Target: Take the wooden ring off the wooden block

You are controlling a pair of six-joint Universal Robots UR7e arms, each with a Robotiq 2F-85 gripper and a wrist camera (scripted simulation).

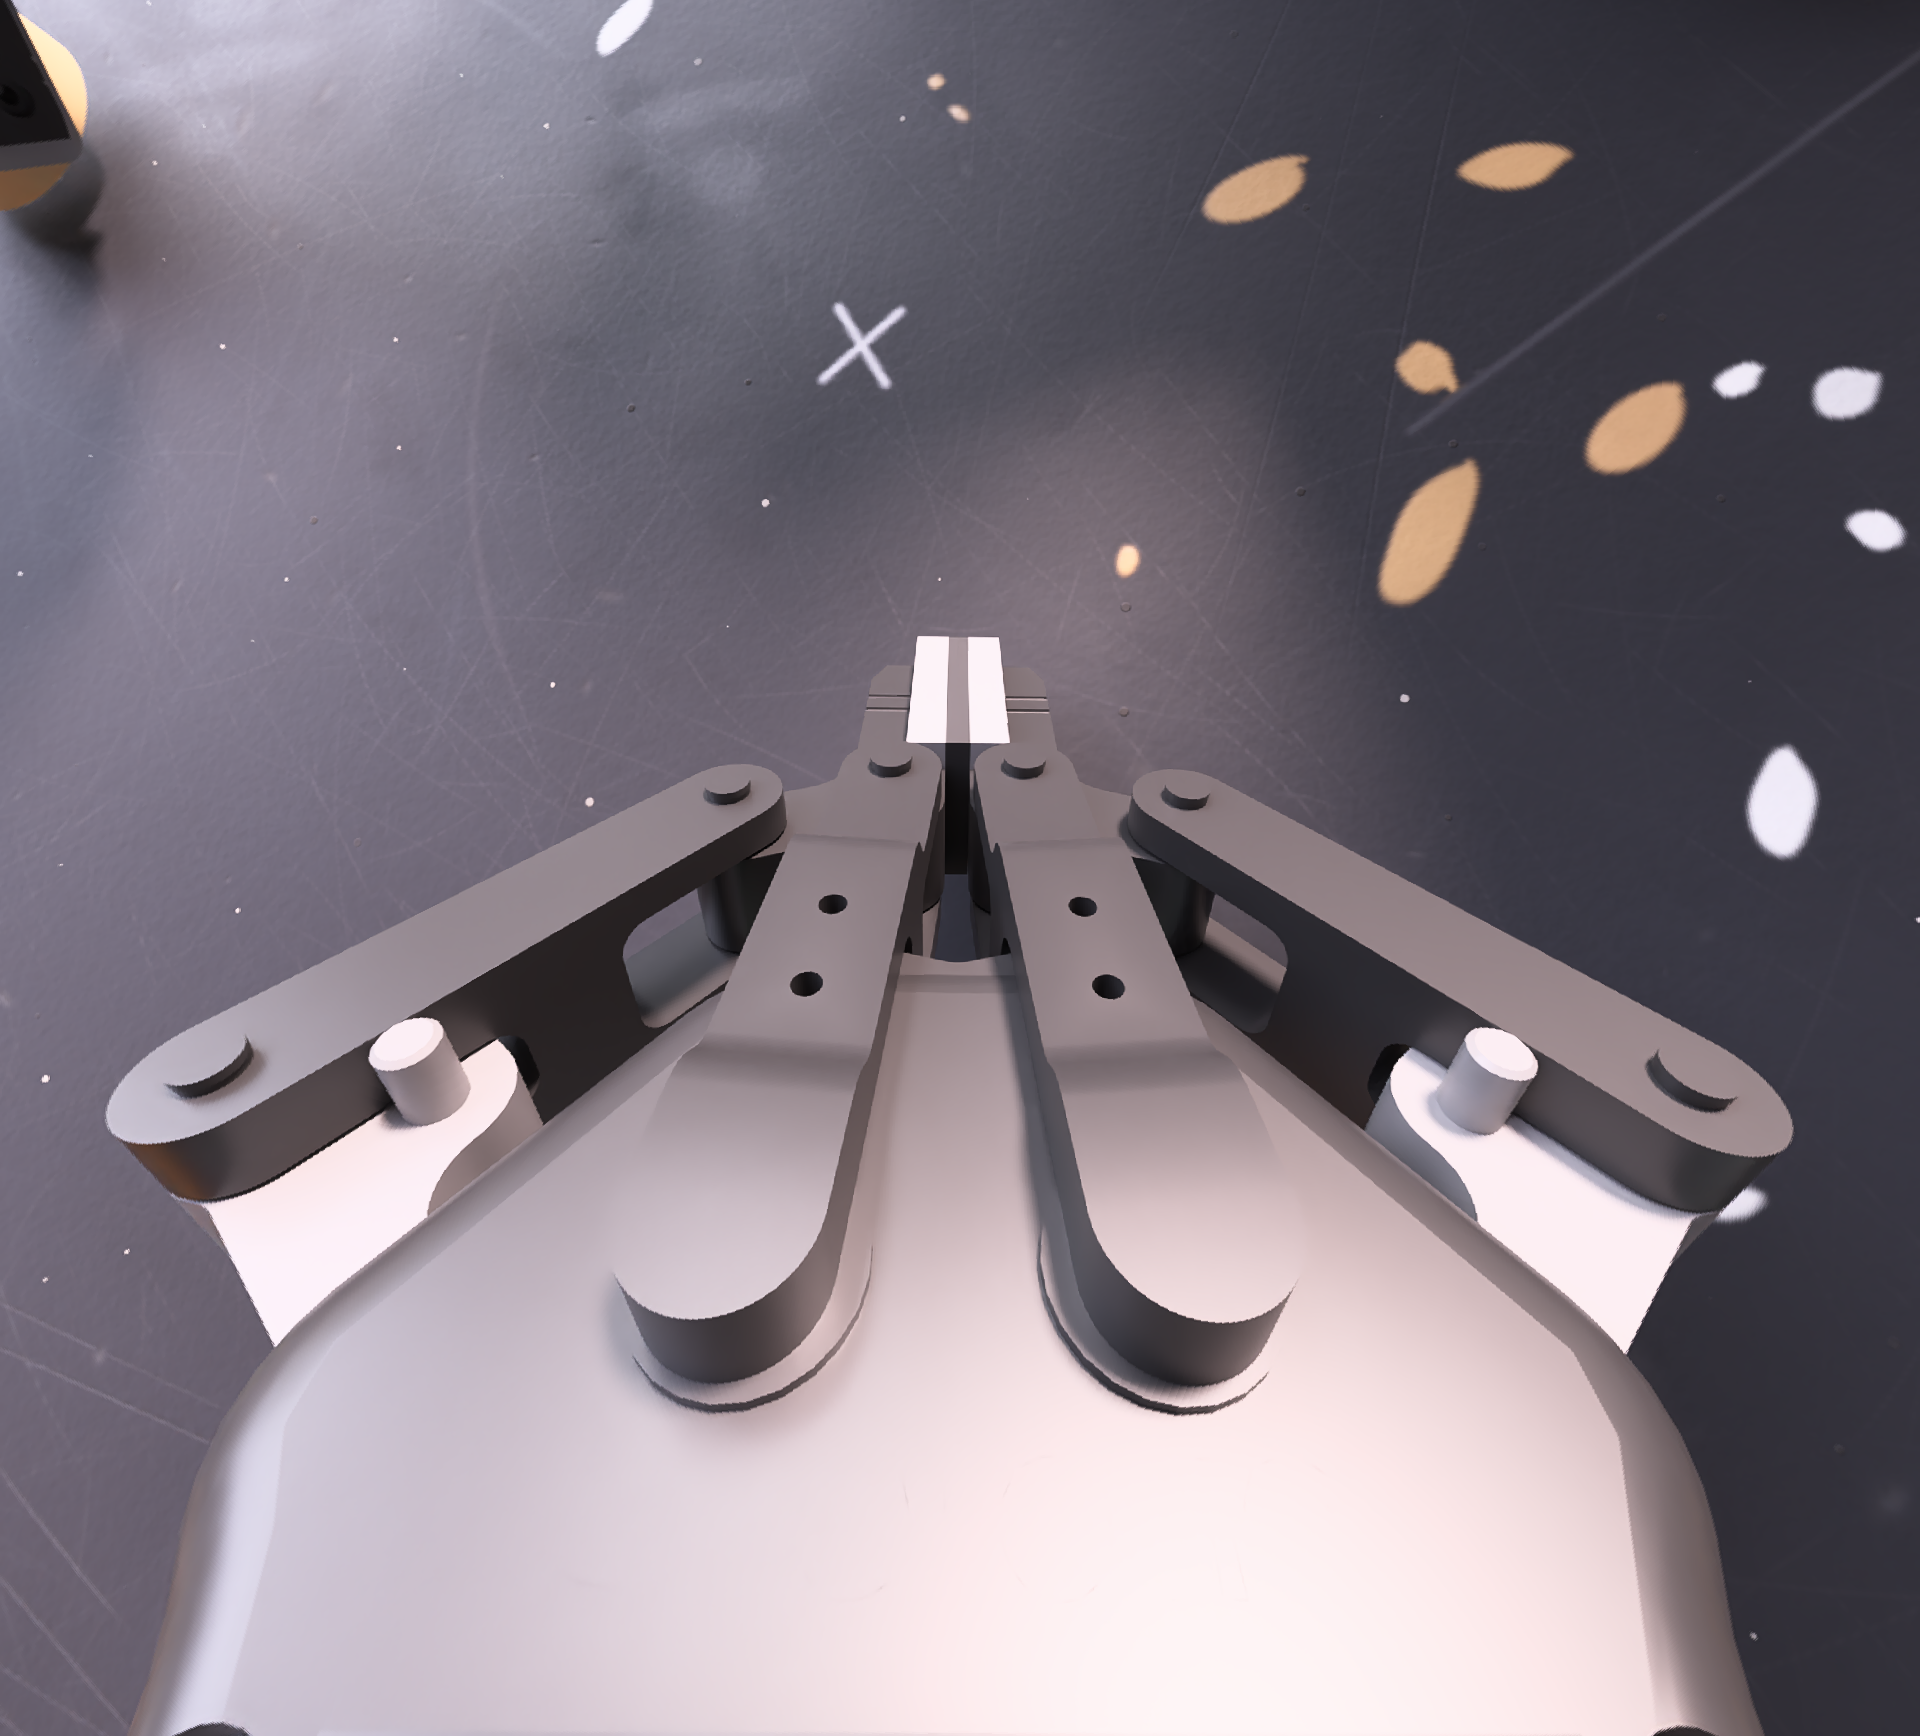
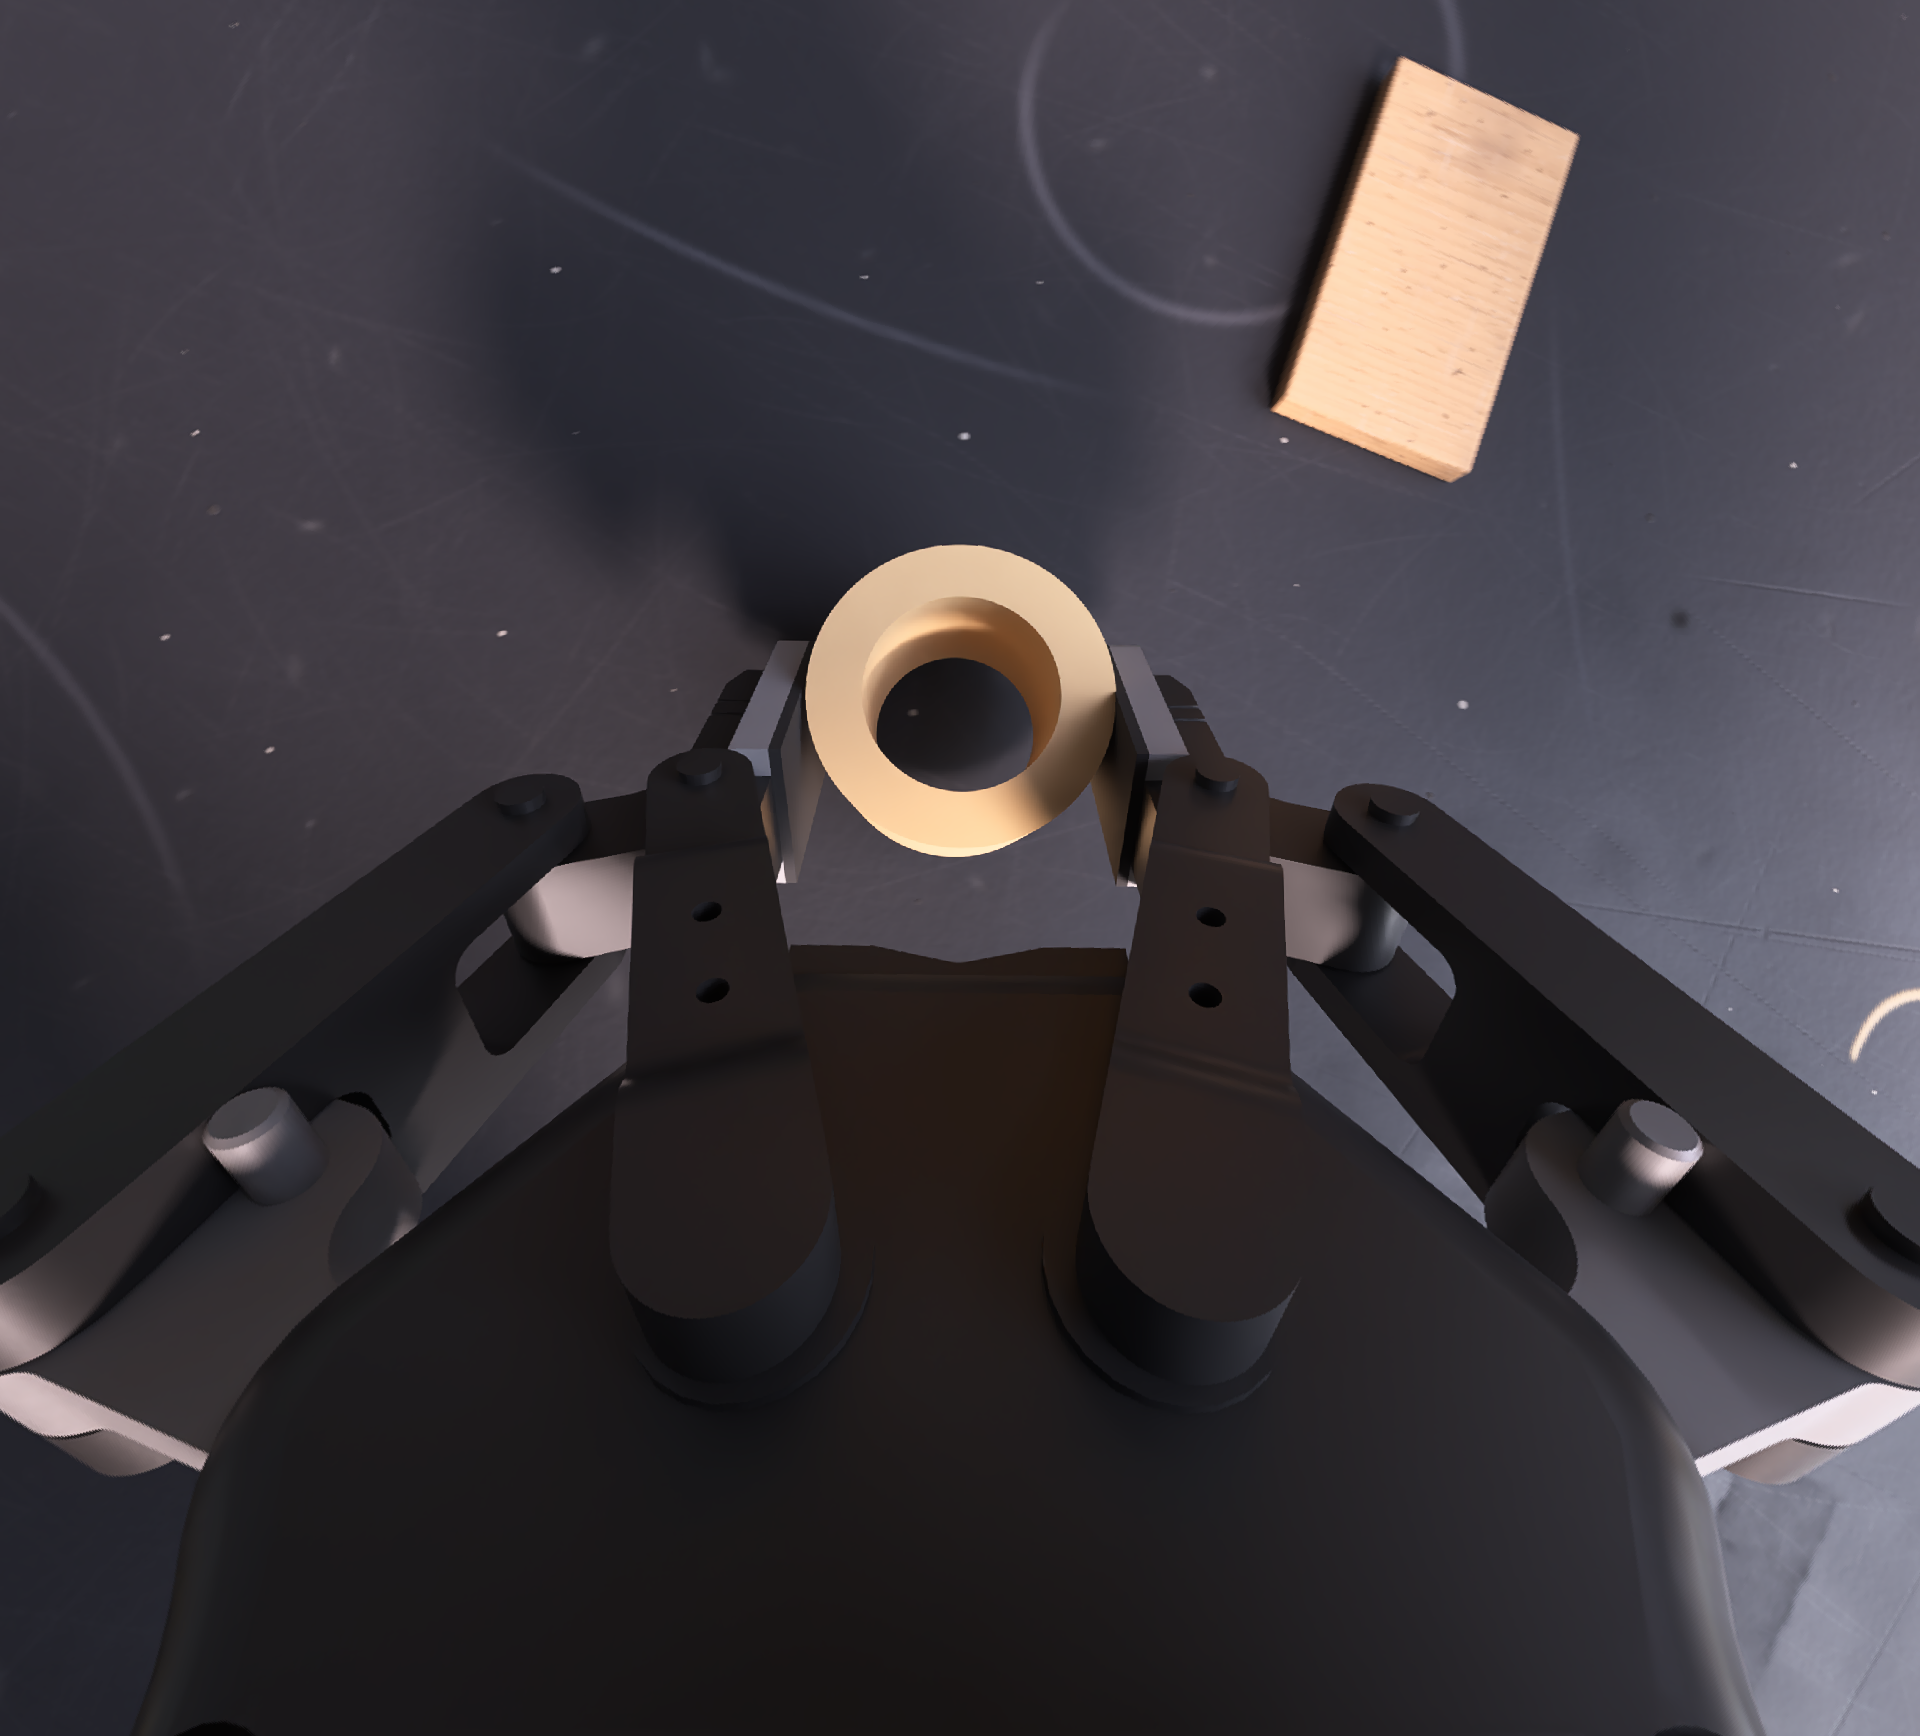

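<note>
Wooden ring [image 2: 958, 699] clamped in right gripper [image 2: 958, 751] | wooden block [image 2: 1425, 269] apart

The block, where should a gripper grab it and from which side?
Judging by the right wrist view, grip the block across its two long side faces, coming straight down from above. It lies flat on the table and looks thin, with bare surface all round. The right gripper already holds the ring; the shut left gripper is free.
</note>
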